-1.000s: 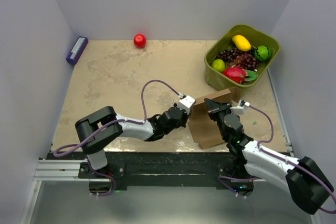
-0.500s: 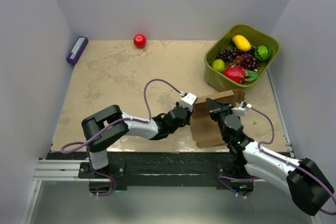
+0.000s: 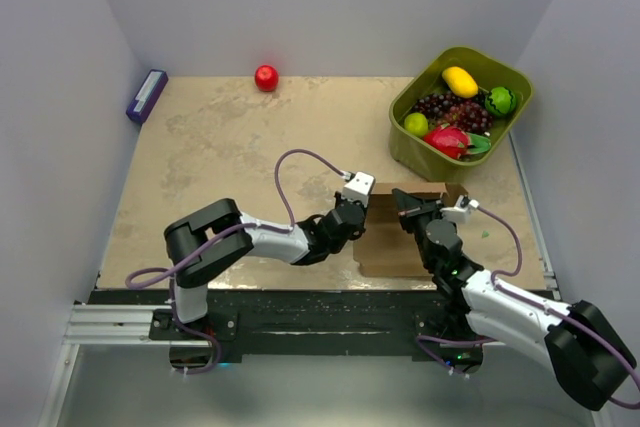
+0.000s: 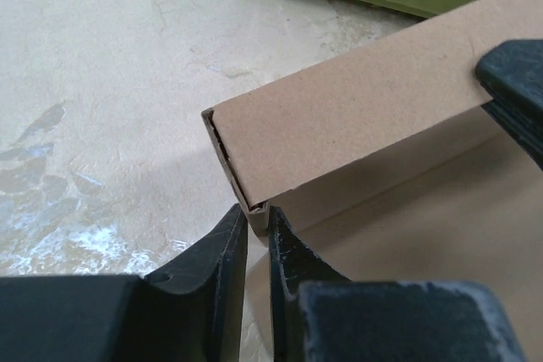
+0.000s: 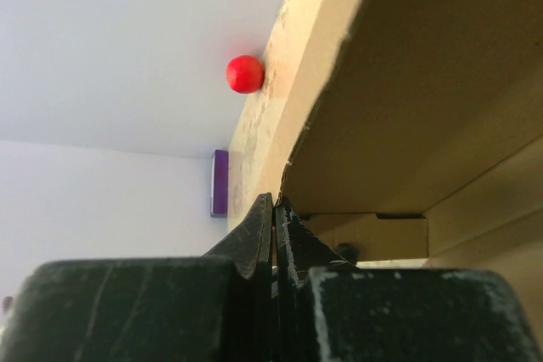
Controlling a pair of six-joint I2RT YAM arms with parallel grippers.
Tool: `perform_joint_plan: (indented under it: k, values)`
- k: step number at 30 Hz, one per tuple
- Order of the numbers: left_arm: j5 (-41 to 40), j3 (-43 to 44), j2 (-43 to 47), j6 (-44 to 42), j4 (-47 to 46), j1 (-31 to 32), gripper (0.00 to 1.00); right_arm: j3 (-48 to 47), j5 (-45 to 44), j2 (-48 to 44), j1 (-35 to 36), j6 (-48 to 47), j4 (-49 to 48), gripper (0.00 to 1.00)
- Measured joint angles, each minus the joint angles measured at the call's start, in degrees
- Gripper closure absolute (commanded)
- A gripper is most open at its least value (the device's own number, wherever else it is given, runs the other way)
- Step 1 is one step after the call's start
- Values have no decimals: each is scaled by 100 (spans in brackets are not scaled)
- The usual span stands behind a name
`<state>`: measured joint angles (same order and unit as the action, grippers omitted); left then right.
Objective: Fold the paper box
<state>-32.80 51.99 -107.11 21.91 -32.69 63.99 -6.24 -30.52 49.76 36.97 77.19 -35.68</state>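
Top view: the paper box (image 3: pixel 400 247) lies on the counter (image 3: pixel 220 157) near its near edge, in front of the green bin (image 3: pixel 402 147). The left hand (image 3: pixel 360 219) meets the box's left edge. The right hand (image 3: pixel 405 203) meets its raised rear flap.

Left wrist view: the left hand (image 4: pixel 257 231) is clenched on the flap's lower corner.

Right wrist view: the right hand (image 5: pixel 274 214) grasps the cardboard edge, its 2 fingers pressed together.

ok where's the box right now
In the top view the box lies at the near right of the table, just on the near side of the green bin, with the left gripper and right gripper each pinching an edge.
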Motion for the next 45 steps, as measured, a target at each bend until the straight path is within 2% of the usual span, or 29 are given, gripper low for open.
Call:
perform_joint_plan:
  k: [6,7,9,12,13,16,18,24,28,32,38,45]
  values:
    - [-382,-4,-4,-57,59,22,100,-20,4,42,22,44,181,100]
    - [-404,-33,4,-85,39,15,100,-44,11,20,26,37,236,96]
    - [-354,-138,92,-155,24,-28,100,-98,28,-48,50,0,372,87]
    - [-74,-487,446,-284,57,-203,100,-232,227,-190,116,-199,737,64]
    - [-4,-610,601,-354,109,-284,100,-286,306,-232,140,-299,892,49]
    - [245,-876,1062,-546,361,-608,100,-470,426,-393,157,-697,1325,33]
    - [439,-1029,1392,-684,588,-951,100,-726,529,-522,157,-1180,1777,27]
    - [1071,-1401,2236,-1023,1266,-1878,100,-1731,813,-726,160,-2398,2933,25]
    - [1513,-1408,2479,-1189,1663,-2216,100,-2218,807,-866,160,-3220,3626,24]
    - [1814,-1408,2608,-1303,1902,-2378,100,-2271,754,-765,157,-3919,4028,23]
    - [2135,-1408,2662,-1399,2070,-2463,100,-2232,715,-87,157,-4325,4214,24]
    - [2214,-1410,2721,-1403,2124,-2492,100,-2135,424,166,157,-4306,4205,30]
